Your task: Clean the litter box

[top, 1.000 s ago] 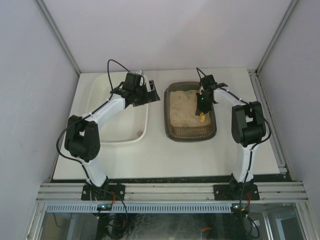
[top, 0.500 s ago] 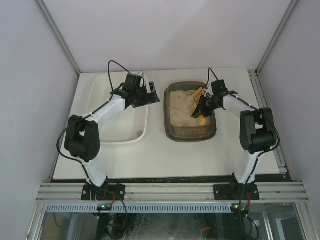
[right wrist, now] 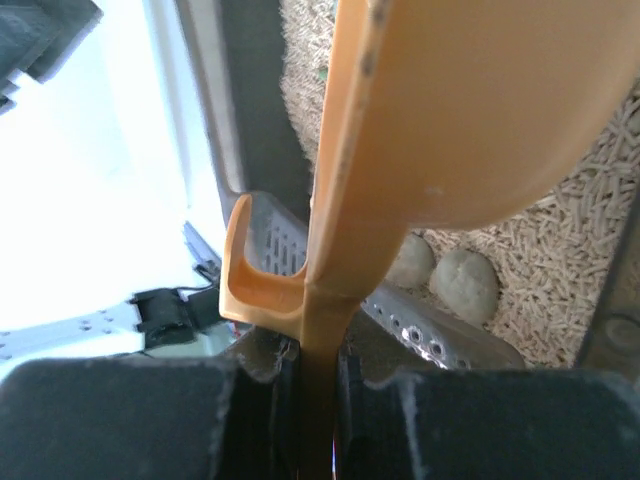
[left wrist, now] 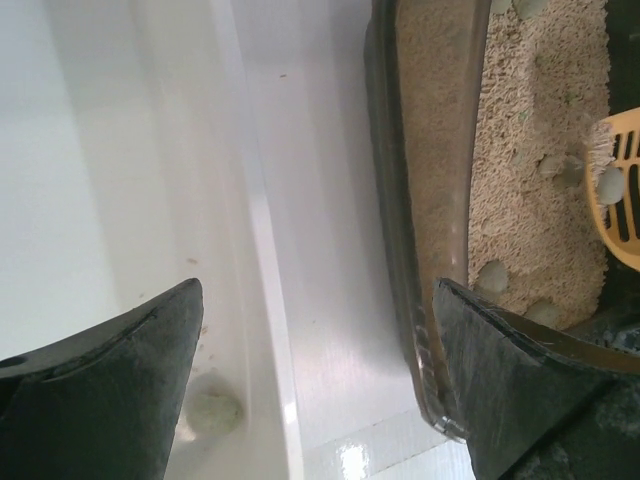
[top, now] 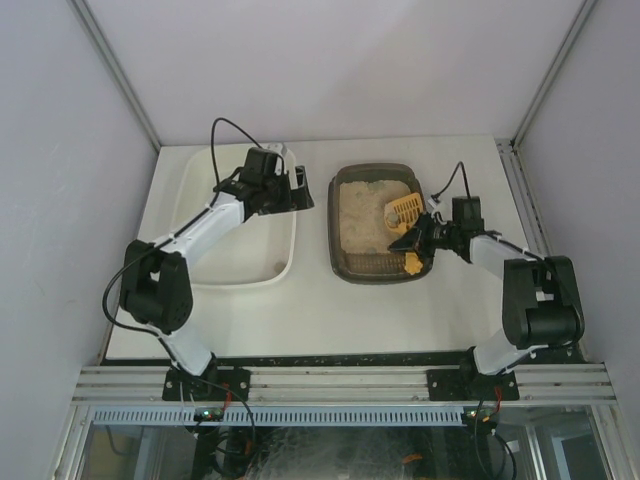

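Note:
The litter box (top: 337, 215) is a dark tray of beige litter (top: 362, 215) at the table's middle right. My right gripper (top: 418, 240) is at its near right rim, shut on the handle of an orange slotted scoop (top: 403, 210) whose head lies over the litter. In the right wrist view the scoop (right wrist: 450, 110) fills the top, its handle clamped between my fingers (right wrist: 180, 420), with grey clumps (right wrist: 465, 282) on the litter below. My left gripper (top: 300, 186) is open above the gap between the white tub and the litter box (left wrist: 395, 200). Several clumps (left wrist: 490, 275) show on the litter.
A large white tub (top: 285, 262) stands left of the litter box; one grey clump (left wrist: 212, 410) lies inside it by its right wall (left wrist: 262, 250). A strip of bare table (left wrist: 320, 250) separates the two containers. Enclosure walls surround the table.
My right arm has swung back towards the near right of the litter box, and the scoop has turned so its head now lies over the litter. The left gripper has barely moved.

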Motion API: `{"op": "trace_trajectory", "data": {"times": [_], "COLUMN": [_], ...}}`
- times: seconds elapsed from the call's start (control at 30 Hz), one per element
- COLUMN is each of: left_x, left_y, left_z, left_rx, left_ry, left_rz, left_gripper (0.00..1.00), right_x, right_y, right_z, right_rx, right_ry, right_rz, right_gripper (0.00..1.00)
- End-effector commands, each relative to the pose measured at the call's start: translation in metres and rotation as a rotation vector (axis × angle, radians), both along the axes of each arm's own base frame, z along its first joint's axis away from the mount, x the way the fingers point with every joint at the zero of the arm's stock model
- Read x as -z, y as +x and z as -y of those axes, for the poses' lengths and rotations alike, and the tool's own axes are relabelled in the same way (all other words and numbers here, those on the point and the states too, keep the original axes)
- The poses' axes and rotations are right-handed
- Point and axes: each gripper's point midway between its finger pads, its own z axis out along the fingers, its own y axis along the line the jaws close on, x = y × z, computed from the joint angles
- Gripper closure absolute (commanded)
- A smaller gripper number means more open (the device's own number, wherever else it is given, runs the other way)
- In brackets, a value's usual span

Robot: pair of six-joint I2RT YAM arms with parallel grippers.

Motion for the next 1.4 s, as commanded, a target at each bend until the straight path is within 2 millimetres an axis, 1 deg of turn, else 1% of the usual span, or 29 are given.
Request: {"op": "trace_trajectory", "data": {"times": [0.0,0.07,0.13,0.23,0.27,0.37,0.4,0.5,0.53,0.57,0.63,0.67,0.7,0.8,0.83,0.93,0.97,1.1,1.13,1.23,1.27,1.37], "left_x": [-0.025,-0.03,-0.039,-0.047,-0.05,-0.05,-0.049,-0.047,-0.046,-0.044,-0.043,-0.043,-0.044,-0.045,-0.046,-0.048,-0.049,-0.053,-0.053,-0.055,-0.056,-0.053], "left_y": [-0.013,-0.016,-0.018,-0.02,-0.02,-0.02,-0.02,-0.024,-0.025,-0.026,-0.027,-0.028,-0.028,-0.029,-0.028,-0.029,-0.029,-0.032,-0.034,-0.037,-0.036,-0.037], "left_z": [-0.02,-0.028,-0.038,-0.049,-0.052,-0.066,-0.07,-0.075,-0.077,-0.078,-0.08,-0.08,-0.081,-0.083,-0.083,-0.083,-0.083,-0.082,-0.081,-0.085,-0.088,-0.098], "left_rx": [0.013,-0.006,-0.032,-0.015,-0.002,-0.011,-0.009,0.023,0.029,0.034,0.043,0.047,0.05,0.065,0.071,0.084,0.099,0.172,0.202,0.265,0.268,0.315], "left_ry": [0.063,0.085,0.114,0.196,0.223,0.308,0.334,0.381,0.392,0.4,0.415,0.419,0.423,0.436,0.44,0.449,0.455,0.458,0.445,0.366,0.341,0.267], "left_rz": [0.094,0.119,0.139,0.143,0.146,0.148,0.148,0.135,0.13,0.129,0.135,0.14,0.146,0.156,0.159,0.166,0.173,0.189,0.191,0.147,0.122,-0.016], "left_gripper": [0.0,0.0,0.0,0.0,0.0,0.0,0.01,0.0,0.0,0.0,0.0,0.0,0.0,0.0,0.0,0.0,0.0,0.0,0.0,0.0,0.0,0.03], "right_x": [-0.053,-0.064,-0.069,-0.064,-0.061,-0.059,-0.055,-0.049,-0.05,-0.053,-0.051,-0.049,-0.05,-0.056,-0.057,-0.055,-0.055,-0.064,-0.065,-0.066,-0.067,-0.074], "right_y": [0.003,-0.004,-0.013,-0.011,-0.013,-0.03,-0.029,-0.016,-0.015,-0.018,-0.027,-0.03,-0.03,-0.018,-0.016,-0.022,-0.023,-0.014,-0.014,-0.021,-0.021,-0.009], "right_z": [-0.011,-0.018,-0.027,-0.023,-0.026,-0.054,-0.051,-0.023,-0.022,-0.028,-0.047,-0.052,-0.051,-0.032,-0.032,-0.048,-0.05,-0.037,-0.039,-0.056,-0.057,-0.041], "right_rx": [-0.037,-0.062,-0.104,-0.058,-0.065,-0.175,-0.161,-0.042,-0.037,-0.055,-0.129,-0.157,-0.155,-0.086,-0.083,-0.147,-0.155,-0.104,-0.107,-0.167,-0.176,-0.119], "right_ry": [0.269,0.343,0.377,0.37,0.365,0.353,0.343,0.367,0.384,0.391,0.366,0.348,0.346,0.394,0.4,0.363,0.35,0.385,0.391,0.344,0.332,0.379], "right_rz": [0.228,0.251,0.25,0.245,0.243,0.237,0.228,0.227,0.232,0.237,0.214,0.218,0.227,0.242,0.238,0.224,0.227,0.239,0.241,0.242,0.245,0.234], "right_gripper": [1.0,1.0,1.0,1.0,1.0,1.0,1.0,1.0,1.0,1.0,1.0,1.0,1.0,1.0,1.0,1.0,1.0,1.0,1.0,1.0,1.0,1.0]}}
